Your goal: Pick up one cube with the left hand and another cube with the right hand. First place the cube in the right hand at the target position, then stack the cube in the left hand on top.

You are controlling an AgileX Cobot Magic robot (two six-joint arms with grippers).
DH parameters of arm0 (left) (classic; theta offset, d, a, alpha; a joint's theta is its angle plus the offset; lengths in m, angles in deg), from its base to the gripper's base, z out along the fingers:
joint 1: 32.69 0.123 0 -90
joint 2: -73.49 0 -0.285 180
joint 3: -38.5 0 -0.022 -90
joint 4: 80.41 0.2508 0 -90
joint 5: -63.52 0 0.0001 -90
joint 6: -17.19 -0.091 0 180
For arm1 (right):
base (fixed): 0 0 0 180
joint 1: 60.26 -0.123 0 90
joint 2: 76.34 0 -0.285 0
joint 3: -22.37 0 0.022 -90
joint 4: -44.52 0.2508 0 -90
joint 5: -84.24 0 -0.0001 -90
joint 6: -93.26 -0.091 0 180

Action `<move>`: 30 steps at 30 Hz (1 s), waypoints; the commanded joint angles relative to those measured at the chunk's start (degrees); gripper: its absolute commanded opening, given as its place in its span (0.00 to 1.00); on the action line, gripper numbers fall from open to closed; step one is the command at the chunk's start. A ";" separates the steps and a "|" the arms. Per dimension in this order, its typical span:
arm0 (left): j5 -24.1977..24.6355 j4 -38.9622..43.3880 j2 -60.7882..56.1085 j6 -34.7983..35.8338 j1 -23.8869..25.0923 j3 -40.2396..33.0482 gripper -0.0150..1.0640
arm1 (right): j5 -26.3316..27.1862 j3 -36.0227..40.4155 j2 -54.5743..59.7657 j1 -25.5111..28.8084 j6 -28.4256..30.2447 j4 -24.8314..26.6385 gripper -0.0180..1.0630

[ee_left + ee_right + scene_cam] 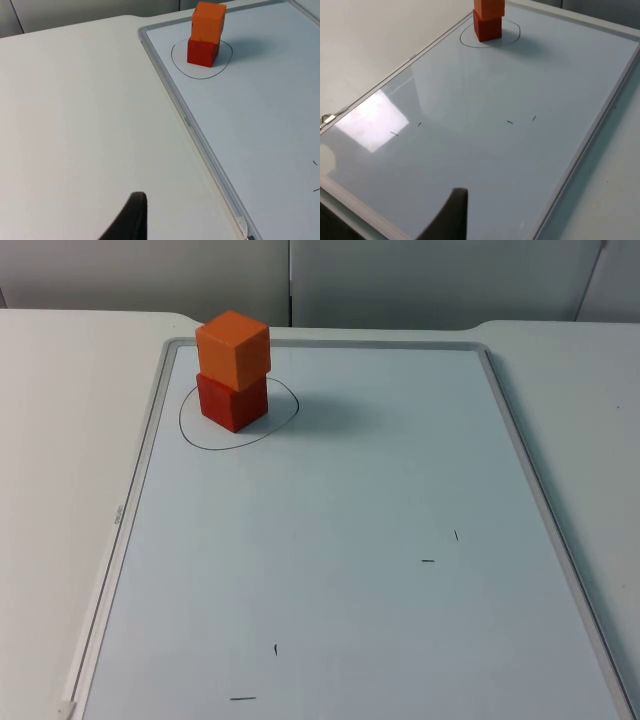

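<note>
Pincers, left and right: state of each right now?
Left pincer: cannot be told; over the white table top, away from the cubes.
Right pincer: cannot be told; over the whiteboard.

Each wrist view shows one matte black fingertip [131,220], tapering to a rounded tip, with the other [451,216] alike in shape.

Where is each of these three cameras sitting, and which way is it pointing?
Top view: fixed above, looking down and forward at the whiteboard and the orange cube on the red cube.
Left wrist view: on the left arm, over the white table beside the board; a black fingertip shows.
Right wrist view: on the right arm, looking along the board; a fingertip shows.
All share the stack inside the drawn circle.
</note>
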 commanded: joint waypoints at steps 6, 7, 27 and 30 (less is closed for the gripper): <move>-0.58 -0.67 -0.21 0.17 -0.06 -0.09 0.99 | 0.73 0.41 -0.26 -0.10 0.41 -0.01 0.99; -0.58 -0.67 -0.21 0.17 -0.06 -0.09 0.99 | 0.73 0.41 -0.26 -0.10 0.41 -0.01 0.99; -0.58 -0.67 -0.21 0.17 -0.06 -0.09 0.99 | 0.96 0.41 -0.26 10.37 0.41 0.11 0.99; -0.58 -0.67 -0.21 0.17 -0.06 -0.09 0.99 | 0.96 0.41 -0.26 14.90 0.41 0.11 0.99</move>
